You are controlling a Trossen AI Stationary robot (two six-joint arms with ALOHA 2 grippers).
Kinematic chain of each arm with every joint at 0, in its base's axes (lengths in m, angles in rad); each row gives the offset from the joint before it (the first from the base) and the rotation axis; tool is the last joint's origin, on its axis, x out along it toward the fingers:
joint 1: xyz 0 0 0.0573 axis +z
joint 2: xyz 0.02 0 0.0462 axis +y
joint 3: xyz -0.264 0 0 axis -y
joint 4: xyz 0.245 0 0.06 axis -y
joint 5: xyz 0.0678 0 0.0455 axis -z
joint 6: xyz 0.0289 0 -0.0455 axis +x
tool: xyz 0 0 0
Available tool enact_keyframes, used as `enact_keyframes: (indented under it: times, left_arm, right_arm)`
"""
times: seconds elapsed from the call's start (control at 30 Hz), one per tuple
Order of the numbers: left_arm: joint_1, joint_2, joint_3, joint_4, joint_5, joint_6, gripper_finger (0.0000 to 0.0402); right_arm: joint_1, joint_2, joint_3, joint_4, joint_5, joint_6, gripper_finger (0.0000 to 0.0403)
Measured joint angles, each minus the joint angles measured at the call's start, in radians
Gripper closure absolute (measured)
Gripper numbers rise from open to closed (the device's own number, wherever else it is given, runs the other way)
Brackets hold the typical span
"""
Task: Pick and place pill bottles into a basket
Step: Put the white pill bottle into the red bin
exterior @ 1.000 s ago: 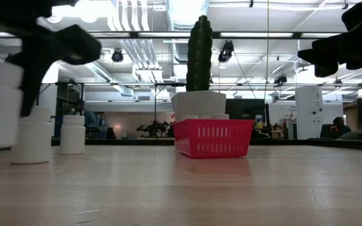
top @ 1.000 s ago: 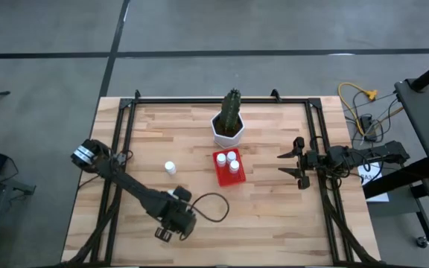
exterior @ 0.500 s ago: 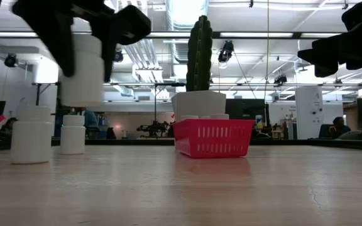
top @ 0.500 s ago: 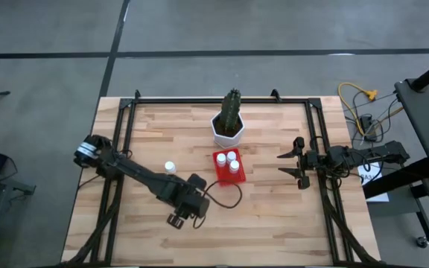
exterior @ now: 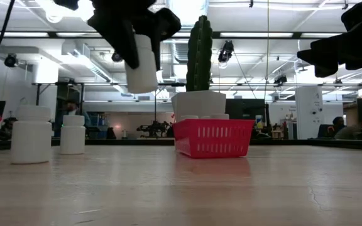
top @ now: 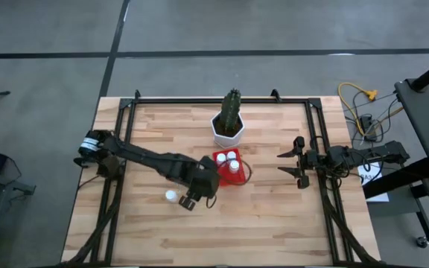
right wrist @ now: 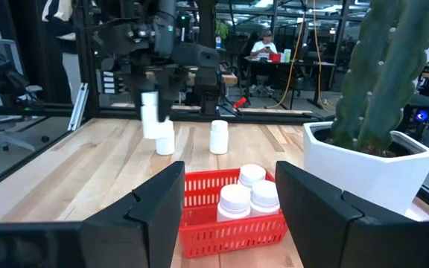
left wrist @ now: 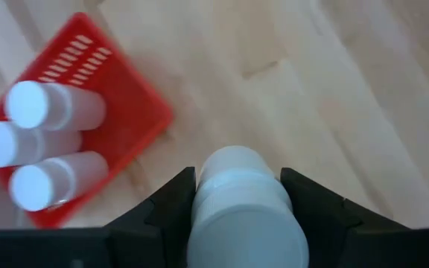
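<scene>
**A:** Three pill bottles [top: 232, 161] stand inside the red basket [top: 221, 177], near the middle of the wooden table [top: 274, 216]. What else is around it?

**B:** A white hexagonal pot [top: 228, 132] with a green cactus [top: 232, 108] sits just beyond the basket, close to it. In the low view the cactus rises right behind the basket's far side. Two more bottles stand on the boards to the basket's left; only one of them [top: 170, 196] shows from above, the other being under the arm, while the low view shows both [exterior: 31, 134] [exterior: 73, 134].

**A:** And the left gripper [top: 196, 195]?

**B:** It hangs above the table just left of the basket, its jaws pinching a white bottle [exterior: 141, 63] well clear of the boards. The left wrist view shows the bottle clamped between the two dark fingers [left wrist: 171, 205], with the basket and its three bottles off to one side below.

**A:** What has changed over the last second?

**B:** A second ago that gripper was low near the table's front left part; it has since swung up and across toward the basket, carrying the bottle. The basket, pot and right arm have not moved.

**A:** The right gripper [top: 289, 165]?

**B:** It waits over the table's right side, well apart from the basket, jaws spread and empty.

**A:** Any writing?

**B:** None that I can read on the bottles, basket or pot.
</scene>
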Motion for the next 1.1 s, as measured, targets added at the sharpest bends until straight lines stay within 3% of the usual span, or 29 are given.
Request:
enact_keyframes:
  times: [0.57,0.77,0.9,1.1]
  left_arm:
    - [0.120,0.007,0.026,0.111,0.004,0.138,0.0243]
    - [0.148,0.131,0.155,0.055,0.009,0.169,0.0243]
    - [0.150,0.229,0.291,-0.078,-0.003,0.169,0.0243]
    - [0.152,0.279,0.379,-0.107,-0.030,0.187,0.0243]
  right_arm:
    - [0.000,0.000,0.000,0.001,0.007,-0.004,0.0202]
    - [0.000,0.000,0.000,0.001,0.008,-0.002,0.0202]
    - [0.000,0.000,0.000,0.001,0.009,-0.001,0.0202]
    - [0.000,0.000,0.000,0.002,0.009,-0.003,0.0202]
